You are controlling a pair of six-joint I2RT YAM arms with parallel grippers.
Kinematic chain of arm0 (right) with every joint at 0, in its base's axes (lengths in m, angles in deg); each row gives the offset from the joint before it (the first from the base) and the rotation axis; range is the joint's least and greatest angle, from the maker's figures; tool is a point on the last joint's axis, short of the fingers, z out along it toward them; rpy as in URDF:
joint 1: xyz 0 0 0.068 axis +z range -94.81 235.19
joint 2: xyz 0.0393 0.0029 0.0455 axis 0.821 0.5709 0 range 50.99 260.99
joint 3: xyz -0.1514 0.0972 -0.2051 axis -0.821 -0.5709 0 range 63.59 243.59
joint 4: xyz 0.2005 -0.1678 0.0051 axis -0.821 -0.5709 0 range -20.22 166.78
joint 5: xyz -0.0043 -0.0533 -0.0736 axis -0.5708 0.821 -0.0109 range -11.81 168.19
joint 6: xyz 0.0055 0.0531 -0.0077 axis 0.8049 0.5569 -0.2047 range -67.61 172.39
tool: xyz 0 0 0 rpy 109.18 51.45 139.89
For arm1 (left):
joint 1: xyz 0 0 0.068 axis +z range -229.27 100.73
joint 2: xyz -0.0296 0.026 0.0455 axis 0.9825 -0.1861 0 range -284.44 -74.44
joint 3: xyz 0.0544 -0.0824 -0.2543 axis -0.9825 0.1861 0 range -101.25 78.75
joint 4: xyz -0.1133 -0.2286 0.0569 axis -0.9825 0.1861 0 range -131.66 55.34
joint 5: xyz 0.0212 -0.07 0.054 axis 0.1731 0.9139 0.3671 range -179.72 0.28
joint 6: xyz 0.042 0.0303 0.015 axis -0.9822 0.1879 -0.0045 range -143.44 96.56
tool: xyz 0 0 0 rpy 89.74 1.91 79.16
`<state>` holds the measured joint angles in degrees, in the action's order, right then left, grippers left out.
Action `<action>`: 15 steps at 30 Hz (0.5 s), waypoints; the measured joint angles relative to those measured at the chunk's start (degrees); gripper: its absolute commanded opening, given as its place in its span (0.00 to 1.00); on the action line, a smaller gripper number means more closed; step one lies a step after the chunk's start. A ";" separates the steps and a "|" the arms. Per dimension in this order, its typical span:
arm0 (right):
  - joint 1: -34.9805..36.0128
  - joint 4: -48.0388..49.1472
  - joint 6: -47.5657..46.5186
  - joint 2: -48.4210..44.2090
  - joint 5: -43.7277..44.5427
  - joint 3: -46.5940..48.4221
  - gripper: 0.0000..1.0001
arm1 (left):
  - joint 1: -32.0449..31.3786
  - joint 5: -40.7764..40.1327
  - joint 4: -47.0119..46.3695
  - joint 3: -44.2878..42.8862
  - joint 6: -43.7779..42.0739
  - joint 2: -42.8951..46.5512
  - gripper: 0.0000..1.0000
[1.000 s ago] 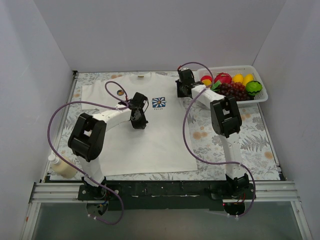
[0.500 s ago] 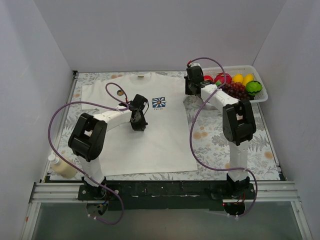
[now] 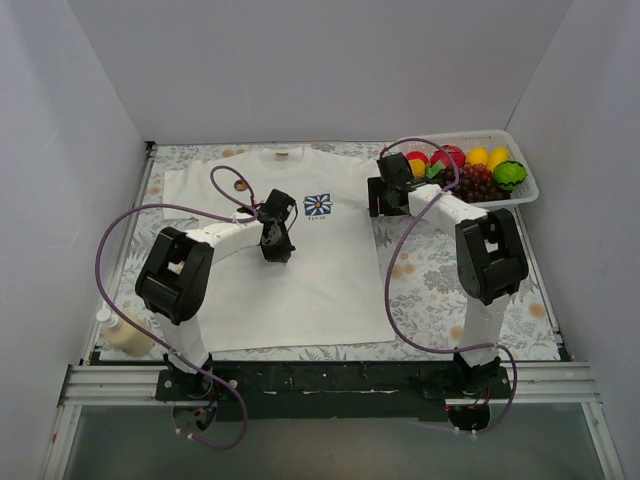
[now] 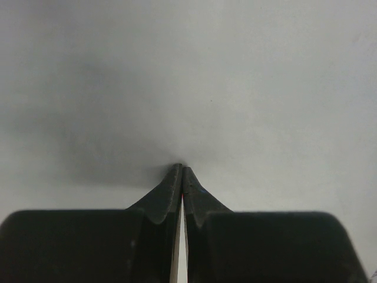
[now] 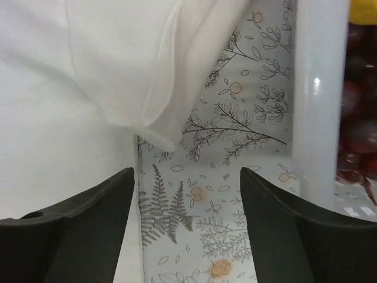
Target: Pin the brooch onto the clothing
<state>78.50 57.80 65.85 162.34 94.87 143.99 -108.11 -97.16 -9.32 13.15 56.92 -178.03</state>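
Now the round, brown-gold brooch point(image 3: 318, 205) is sitting on the white T-shirt point(image 3: 320, 280), left gripper point(image 4: 181, 170) pressing fingers together, right gripper point(image 5: 187, 194) holding its own apart.

The brooch point(image 3: 318, 205) sits too small in the top view to show any pin or fastening. The left gripper point(image 3: 277, 247) hides its fingertips under its own body. In the right wrist view, the tray point(image 5: 310, 118) runs off-frame, grapes point(image 5: 356, 147) a dark blur.
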 measured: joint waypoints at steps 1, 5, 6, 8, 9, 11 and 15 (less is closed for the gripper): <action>0.00 0.11 -0.04 -1.38 -0.35 -0.76 0.81 | 0.00 0.00 -0.02 0.00 -0.02 0.00 0.00; -0.35 1.81 -0.37 -6.73 -1.49 -2.27 0.78 | -0.02 0.00 0.00 -0.02 -0.46 0.11 0.00; -0.44 2.64 -0.42 -7.69 -1.99 -2.25 0.74 | 0.00 0.00 0.07 -0.02 -0.70 0.17 0.00; -0.50 4.28 -0.57 -8.63 -3.43 -1.81 0.70 | -0.04 -0.02 0.33 -0.02 -1.22 0.31 0.00; -0.61 4.72 -0.61 -8.63 -4.31 -1.38 0.54 | -0.31 -0.04 0.59 -0.04 -1.53 0.42 0.00; -0.70 5.57 -0.74 -7.91 -7.04 -0.52 0.49 | -0.76 -0.15 1.38 -0.11 -2.01 0.68 0.00; 0.15 6.08 -1.55 -5.84 -11.21 0.02 0.17 | -3.65 0.15 2.23 -0.15 -2.10 2.03 0.00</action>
<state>78.65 63.87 64.29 156.50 83.66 144.01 -111.76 -97.01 -7.09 12.99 54.82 -176.00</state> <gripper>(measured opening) 0.362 0.008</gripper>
